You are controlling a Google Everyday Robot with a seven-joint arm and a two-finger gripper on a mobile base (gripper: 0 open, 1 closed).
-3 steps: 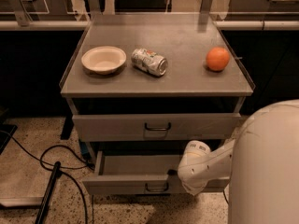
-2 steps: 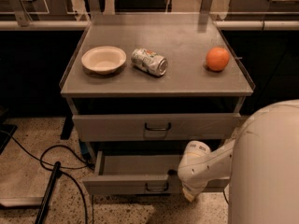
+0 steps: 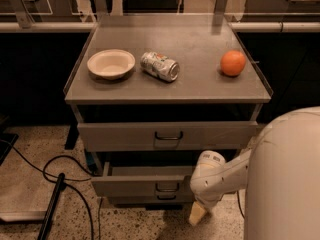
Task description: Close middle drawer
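Observation:
The middle drawer (image 3: 135, 186) is the second of three grey drawers and stands pulled partly out, its shallow tray showing behind the slim front. Its small dark wire handle (image 3: 166, 187) is at the centre. The taller top drawer (image 3: 125, 135) above it also stands slightly out. The lowest drawer (image 3: 145, 200) shows as a thin strip just under the middle one. My gripper (image 3: 198, 213) hangs low in front of the cabinet, at the right end of the middle drawer's front and pointing down toward the floor. My white wrist (image 3: 210, 173) is against that end of the drawer front.
On the cabinet top (image 3: 200, 86) lie a white bowl (image 3: 110, 63), a crushed can (image 3: 159, 66) and an orange (image 3: 233, 63). Black cables (image 3: 60, 179) trail over the speckled floor at the left. My white body (image 3: 287, 179) fills the lower right.
The middle drawer's front has moved inward, so less of its tray shows. My gripper has opened wider.

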